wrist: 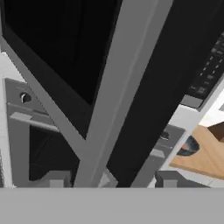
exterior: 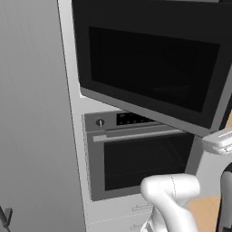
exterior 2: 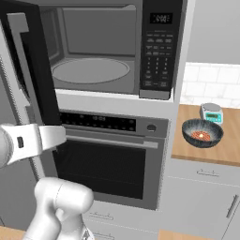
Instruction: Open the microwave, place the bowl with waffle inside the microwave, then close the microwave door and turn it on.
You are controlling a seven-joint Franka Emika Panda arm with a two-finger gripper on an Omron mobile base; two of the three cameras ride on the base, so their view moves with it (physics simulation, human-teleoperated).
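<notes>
microwave door (exterior 2: 35, 70) stands swung wide open toward the left, its dark glass window facing out in the left base view and its long grey bar handle (wrist: 116, 92) running up the middle of the hand view. behind it the microwave (exterior 2: 108, 47) shows its grey inside with the round turntable (exterior 2: 90, 70) bare, and the button keypad (exterior 2: 157, 56) down its right side. below sits the oven (exterior 2: 110, 154) with a silver front, a horizontal handle and a dark window, shut.

gripper (wrist: 109, 180) is right at the lower end of the door's bar handle; in the hand view the handle comes down between the two dark finger tips (wrist: 54, 179), which stand apart on either side of it with a gap showing, so the jaws look open and not clamped on the bar. whether a pad touches the handle cannot be told.

bowl (exterior 2: 202, 132) rests on the wooden counter (exterior 2: 206, 150) to the right of the oven, well apart from the microwave, with something orange-red inside it. just behind it stands a small scale (exterior 2: 211, 112) with a teal front. white wall tiles (exterior 2: 211, 84) back the counter, and grey drawers (exterior 2: 201, 187) sit under it.
</notes>
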